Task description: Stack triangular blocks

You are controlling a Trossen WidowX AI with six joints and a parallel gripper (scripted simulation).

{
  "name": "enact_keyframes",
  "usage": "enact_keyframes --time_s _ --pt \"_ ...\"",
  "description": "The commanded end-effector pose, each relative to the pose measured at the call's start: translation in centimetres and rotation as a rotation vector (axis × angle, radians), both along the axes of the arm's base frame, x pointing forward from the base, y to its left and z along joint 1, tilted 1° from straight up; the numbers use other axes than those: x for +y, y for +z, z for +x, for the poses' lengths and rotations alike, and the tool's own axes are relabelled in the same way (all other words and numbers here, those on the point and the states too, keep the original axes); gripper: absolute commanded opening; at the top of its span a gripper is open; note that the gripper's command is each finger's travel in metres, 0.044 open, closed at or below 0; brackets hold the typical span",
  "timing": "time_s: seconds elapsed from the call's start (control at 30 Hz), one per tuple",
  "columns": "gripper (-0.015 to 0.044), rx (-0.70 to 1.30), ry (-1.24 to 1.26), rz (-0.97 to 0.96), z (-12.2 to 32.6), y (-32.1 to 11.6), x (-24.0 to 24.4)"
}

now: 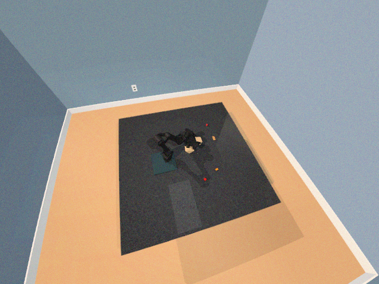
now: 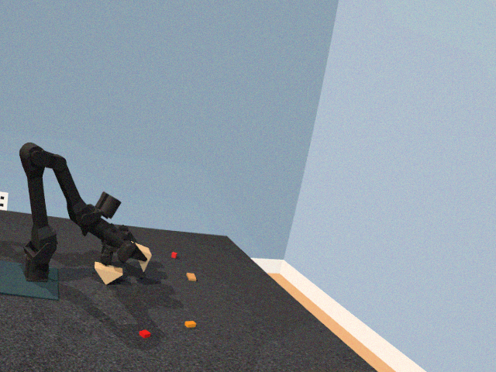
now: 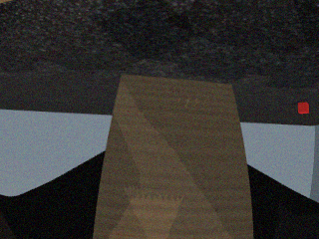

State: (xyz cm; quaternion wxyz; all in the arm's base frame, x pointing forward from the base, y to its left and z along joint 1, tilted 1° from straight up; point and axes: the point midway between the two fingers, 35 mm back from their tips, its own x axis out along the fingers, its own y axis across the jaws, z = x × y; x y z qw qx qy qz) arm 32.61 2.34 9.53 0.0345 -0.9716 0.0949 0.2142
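Observation:
One tan triangular block (image 1: 198,139) (image 2: 147,254) (image 3: 184,134) is held at the hand, tilted and off the table; it fills the middle of the wrist view. My gripper (image 1: 195,142) (image 2: 138,256) (image 3: 171,162) is shut on it, with dark fingers on both sides in the wrist view. The other tan triangular block (image 1: 189,149) (image 2: 108,273) is beside the hand, nearer the arm's base. It looks tipped, with a corner pointing down, and a dark part of the hand appears to meet its top. Whether they touch is hard to tell. It is not seen in the wrist view.
A red cube (image 1: 206,124) (image 2: 173,255) (image 3: 303,108) and a light orange piece (image 1: 213,138) (image 2: 191,277) lie beyond the hand. Another red piece (image 1: 205,179) (image 2: 144,333) and an orange piece (image 1: 217,168) (image 2: 190,324) lie on the near side. The base stands on a teal plate (image 1: 163,167) (image 2: 44,291).

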Motion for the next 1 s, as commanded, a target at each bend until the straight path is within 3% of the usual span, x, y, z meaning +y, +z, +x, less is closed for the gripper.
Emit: enact_keyframes --time_s 0.0,0.2,0.57,0.8,0.97 --pt "0.0289 0.016 0.003 0.006 -0.1 -0.4 0.1" --pt "0.044 0.016 0.003 0.006 -0.1 -0.4 0.1" --pt "0.044 0.015 0.003 0.006 -0.1 -0.2 0.1" --pt "0.044 0.001 0.001 0.001 0.0 9.0 0.1" --pt "0.044 -0.001 0.0 0.0 -0.3 10.1 0.0"
